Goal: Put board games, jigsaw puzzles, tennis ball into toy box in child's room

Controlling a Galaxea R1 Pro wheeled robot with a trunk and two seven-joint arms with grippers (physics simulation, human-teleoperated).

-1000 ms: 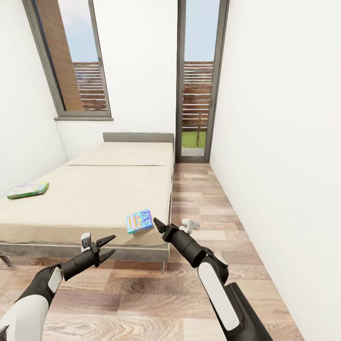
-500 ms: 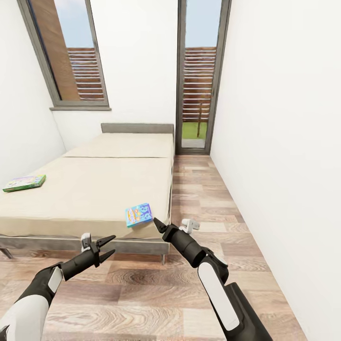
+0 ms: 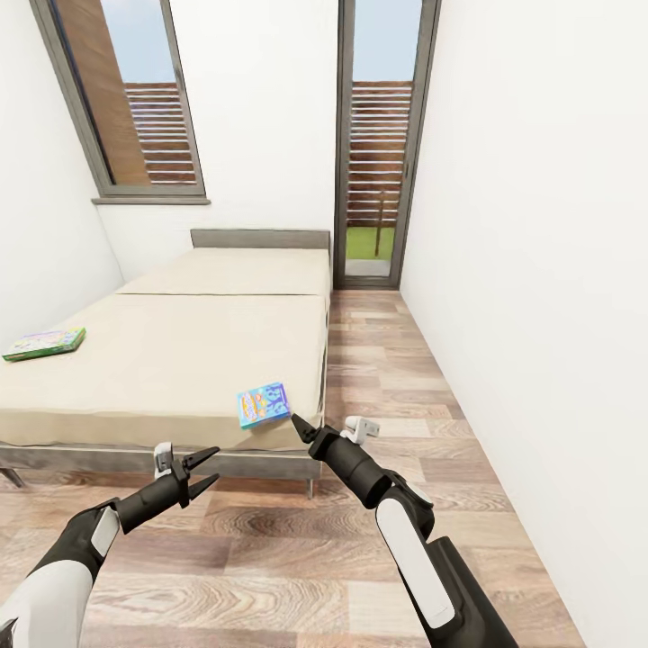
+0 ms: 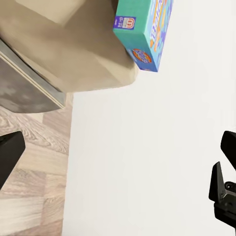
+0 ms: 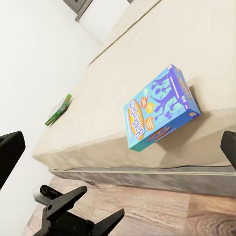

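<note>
One blue board game (image 3: 264,405) lies just beyond the right hand (image 3: 301,426).

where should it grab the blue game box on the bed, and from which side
Probably by the two long edges of the blue box, from above. It lies flat on the bed near the foot corner closest to the right gripper, so its thin sides show, and a finger could slip beneath the corner that sticks out past the mattress edge. The right fingers look open, and are the nearer ones.

Beige mattress on a dark grey bed (image 3: 180,360). Near its right corner, a blue board game (image 3: 264,405) with orange and white print; far left, a green-edged one (image 3: 43,343). Brown wood-plank floor (image 3: 378,360), white walls.
</note>
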